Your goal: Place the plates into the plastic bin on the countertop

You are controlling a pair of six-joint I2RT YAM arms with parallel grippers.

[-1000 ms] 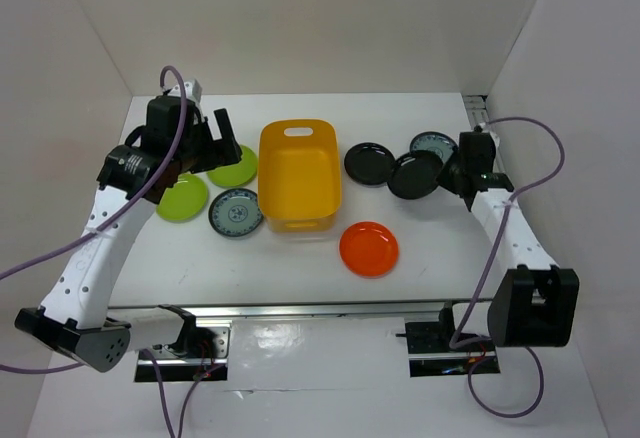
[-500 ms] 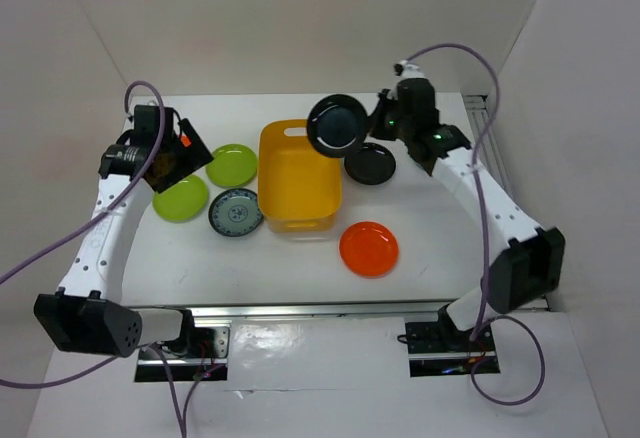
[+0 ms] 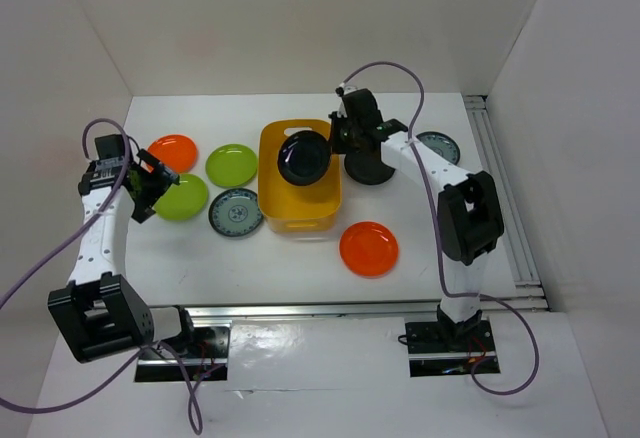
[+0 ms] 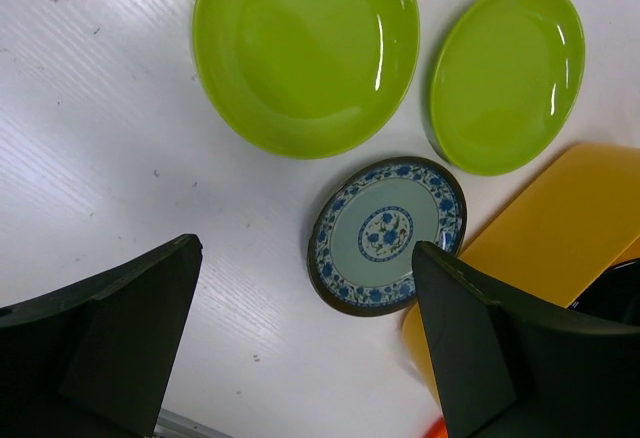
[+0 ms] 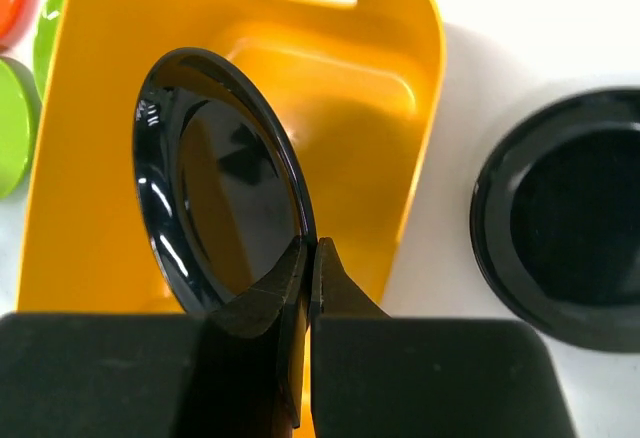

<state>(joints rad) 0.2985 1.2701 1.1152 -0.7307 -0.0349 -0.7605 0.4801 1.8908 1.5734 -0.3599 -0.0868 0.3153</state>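
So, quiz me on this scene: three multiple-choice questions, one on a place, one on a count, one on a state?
1. Where is the black plate that the right tool holds? A. Over the yellow bin. B. On the floor. C. On a shelf.
2. How many lime green plates lie on the table? A. One. B. Two. C. Four.
3. The left tool is: A. Shut on a plate. B. Open and empty. C. Gripping the bin.
Answers: A, it hangs above the bin's opening; B, two sit side by side; B, its jaws stand wide apart.

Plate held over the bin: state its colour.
The plate is glossy black; clearest in the right wrist view.
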